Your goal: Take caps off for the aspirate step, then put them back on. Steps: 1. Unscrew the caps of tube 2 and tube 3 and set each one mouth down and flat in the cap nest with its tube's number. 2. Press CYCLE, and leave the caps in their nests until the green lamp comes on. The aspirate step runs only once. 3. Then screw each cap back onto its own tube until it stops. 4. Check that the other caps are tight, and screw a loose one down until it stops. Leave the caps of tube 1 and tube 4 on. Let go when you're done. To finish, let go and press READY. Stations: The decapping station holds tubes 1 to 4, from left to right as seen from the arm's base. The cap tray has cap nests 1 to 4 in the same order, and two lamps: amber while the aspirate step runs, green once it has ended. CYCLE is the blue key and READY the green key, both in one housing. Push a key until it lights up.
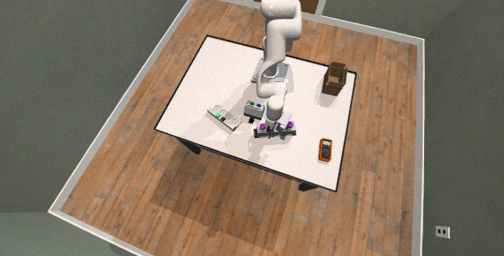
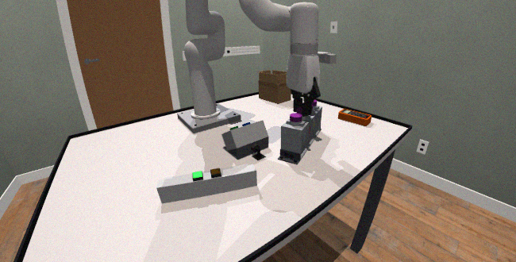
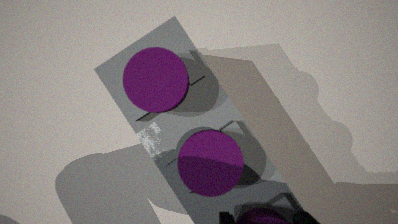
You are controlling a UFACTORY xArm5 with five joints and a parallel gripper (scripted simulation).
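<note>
The grey decapping station (image 1: pixel 275 129) (image 2: pixel 299 132) stands in front of the arm's base and carries purple caps. My gripper (image 2: pixel 304 106) points straight down and is shut on the purple cap (image 3: pixel 260 217) second from the station's near end in the exterior view. The end cap (image 2: pixel 295 117) (image 1: pixel 262 126) beside it sits on its tube. The wrist view shows two more capped tubes (image 3: pixel 156 79) (image 3: pixel 210 162) beyond the fingers. On the cap tray (image 1: pixel 224 116) (image 2: pixel 206 186) the green lamp (image 2: pixel 197 175) is lit and the lamp beside it (image 2: pixel 215 172) is dark. The nests look empty.
The key housing (image 1: pixel 253 108) (image 2: pixel 245 136) with the green key (image 1: pixel 251 103) and blue key (image 1: pixel 258 105) stands between tray and station. A cardboard box (image 1: pixel 334 78) (image 2: pixel 274 86) is at the back. An orange multimeter (image 1: pixel 325 149) (image 2: pixel 354 117) lies near the table edge.
</note>
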